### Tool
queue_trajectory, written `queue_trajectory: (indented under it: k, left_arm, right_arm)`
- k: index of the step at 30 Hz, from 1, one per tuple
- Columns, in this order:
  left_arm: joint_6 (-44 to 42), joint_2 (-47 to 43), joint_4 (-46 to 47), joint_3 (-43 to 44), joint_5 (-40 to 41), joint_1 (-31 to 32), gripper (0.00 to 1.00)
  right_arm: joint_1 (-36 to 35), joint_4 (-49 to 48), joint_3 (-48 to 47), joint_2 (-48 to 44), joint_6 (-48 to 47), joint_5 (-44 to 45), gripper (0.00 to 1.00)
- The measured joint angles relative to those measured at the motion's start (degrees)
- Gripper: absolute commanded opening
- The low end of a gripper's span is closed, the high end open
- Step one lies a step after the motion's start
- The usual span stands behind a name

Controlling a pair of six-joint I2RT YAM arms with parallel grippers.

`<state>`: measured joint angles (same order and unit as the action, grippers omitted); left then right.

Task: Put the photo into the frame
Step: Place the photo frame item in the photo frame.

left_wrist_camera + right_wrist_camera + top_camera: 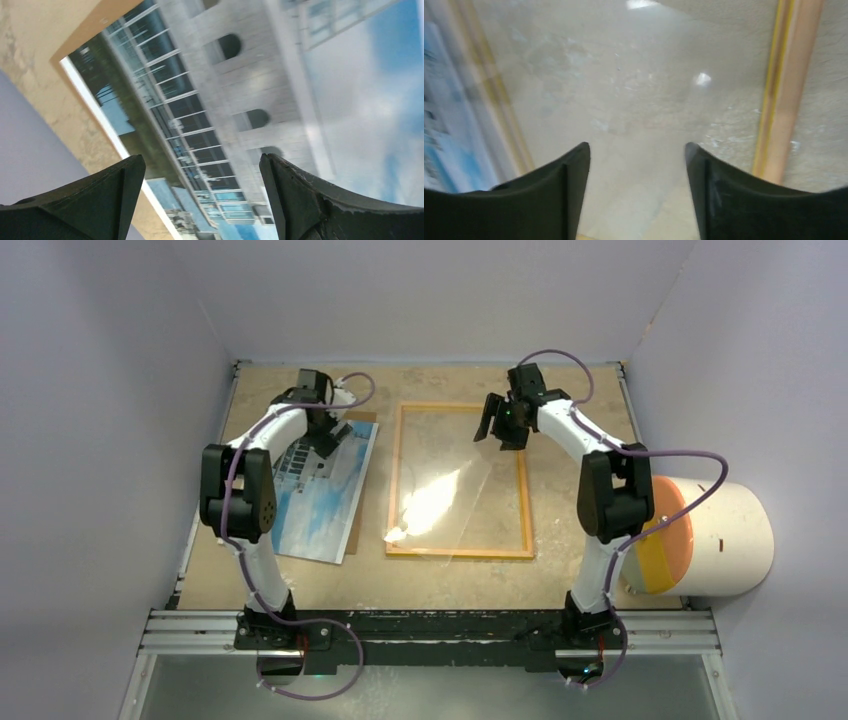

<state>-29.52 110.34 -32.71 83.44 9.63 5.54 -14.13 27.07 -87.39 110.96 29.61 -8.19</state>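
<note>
Yellow-fronted thin rectangular wooden frame [460,553] lies flat mid-surface in the top view, w/ a clear pane [445,495] inside throwing glare. The beige speckled surface [300,585] shows through it. Just left of the frame, not touching it, the thin rectangular photo print [320,500] of a white bldg on blue cloudy sky sits face up & slightly skewed on a flat brown backing board [357,525]; the board's edge peeks out on the frame side. Left jaws hover over the photo's far end, spread. Right jaws are over the frame's far right part, also spread, nothing pinched

Left wrist view: photo [260,90] fills the shot, bldg windows fairly sharp, sky soft. Board corner [85,30] & surface [30,85] show at upper left. Both dark fingers [100,200] stand wide w/ nothing btw them. Step in hand looks like photo pickup: prob best to come down at an edge, nip only the print, not the board, & lift w/o creasing

Right wrist view: frame rail [784,100], a yellow strip beside bare wood, runs down the right. Pane [624,80] is reflective; photo [439,110] is a blur at far left. Jaws apart, empty
</note>
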Motion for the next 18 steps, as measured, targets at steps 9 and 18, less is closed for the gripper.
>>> queue_trajectory:
  k: [9,18]
  left_arm:
    - [0.5,0.0,0.7,-1.8,1.8,5.7,0.92]
    - [1.5,0.1,2.4,-4.0,2.9,7.7,0.92]
  right_arm:
    - [0.1,3.0,0.0,0.0,0.2,3.9,0.99]
    - [0.2,-3.9,22.3,-12.1,5.4,-3.9,0.99]
